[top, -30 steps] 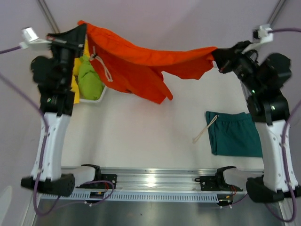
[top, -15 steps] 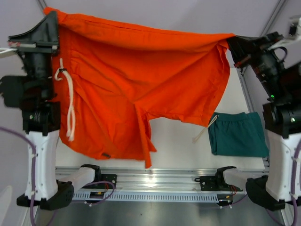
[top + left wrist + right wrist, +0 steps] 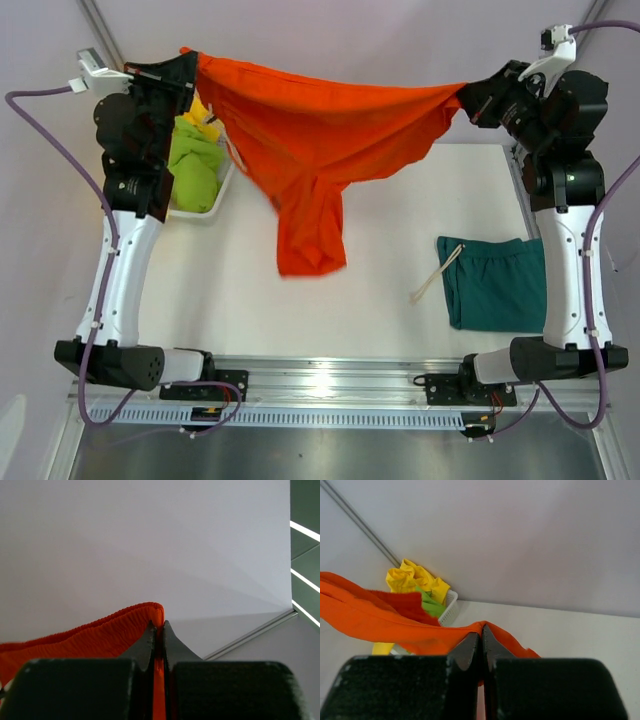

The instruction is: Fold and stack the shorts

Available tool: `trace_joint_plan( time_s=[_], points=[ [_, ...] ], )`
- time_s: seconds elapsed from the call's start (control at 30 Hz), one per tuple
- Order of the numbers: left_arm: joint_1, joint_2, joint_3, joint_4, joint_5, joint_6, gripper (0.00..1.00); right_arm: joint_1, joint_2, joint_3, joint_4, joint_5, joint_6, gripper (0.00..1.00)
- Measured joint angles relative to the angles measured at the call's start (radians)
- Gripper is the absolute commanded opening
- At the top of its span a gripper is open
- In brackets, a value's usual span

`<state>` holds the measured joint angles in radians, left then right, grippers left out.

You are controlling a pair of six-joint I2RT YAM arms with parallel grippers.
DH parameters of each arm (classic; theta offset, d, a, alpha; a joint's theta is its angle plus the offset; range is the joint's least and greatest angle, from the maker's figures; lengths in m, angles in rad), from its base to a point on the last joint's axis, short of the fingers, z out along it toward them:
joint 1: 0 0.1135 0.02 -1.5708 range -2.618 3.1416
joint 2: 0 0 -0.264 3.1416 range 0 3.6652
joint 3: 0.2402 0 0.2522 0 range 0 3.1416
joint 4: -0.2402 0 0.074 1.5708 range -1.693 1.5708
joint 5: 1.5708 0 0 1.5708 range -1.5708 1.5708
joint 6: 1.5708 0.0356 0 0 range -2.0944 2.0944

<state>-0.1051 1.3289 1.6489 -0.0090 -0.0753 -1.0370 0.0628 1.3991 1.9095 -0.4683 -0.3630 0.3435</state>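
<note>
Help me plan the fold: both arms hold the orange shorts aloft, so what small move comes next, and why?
Probably lower the left gripper and right gripper together to lay the orange shorts flat on the table: each pinches one end, and the rest hangs bunched in mid-air.

We find no text, label, brand, number or sign that we can read in any of the views.
</note>
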Motion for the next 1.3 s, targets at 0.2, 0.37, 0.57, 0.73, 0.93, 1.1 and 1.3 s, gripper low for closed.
trace_joint_plan(
  time_s=[0.2, 0.37, 0.57, 0.73, 0.93, 1.1, 1.3],
  points=[
    [0.0, -0.092, -0.001, -0.002, 0.002, 0.017, 0.0, -0.002, -0.045, 0.022, 0.001, -0.03, 0.005, 0.0],
    [0.0, -0.278, -0.056, 0.003, 0.0, 0.028, 0.0, -0.002, -0.164, -0.016, 0.006, -0.084, 0.031, 0.0],
    [0.0, -0.505, -0.093, -0.039, -0.006, 0.051, 0.0, 0.001, -0.374, -0.092, 0.007, -0.175, 0.076, 0.0],
    [0.0, -0.642, -0.094, -0.075, -0.005, 0.052, 0.0, 0.001, -0.48, -0.083, -0.01, -0.235, 0.106, 0.0],
    [0.0, -0.666, -0.088, -0.128, -0.009, 0.06, 0.0, 0.0, -0.492, -0.026, -0.096, -0.255, 0.118, 0.0],
    [0.0, -0.656, -0.226, -0.097, -0.012, 0.069, 0.0, 0.0, -0.487, -0.204, -0.131, -0.238, 0.108, 0.0],
    [0.0, -0.665, -0.641, -0.066, -0.021, 0.068, 0.0, -0.002, -0.519, -0.673, -0.122, -0.179, 0.121, 0.0]
  ],
)
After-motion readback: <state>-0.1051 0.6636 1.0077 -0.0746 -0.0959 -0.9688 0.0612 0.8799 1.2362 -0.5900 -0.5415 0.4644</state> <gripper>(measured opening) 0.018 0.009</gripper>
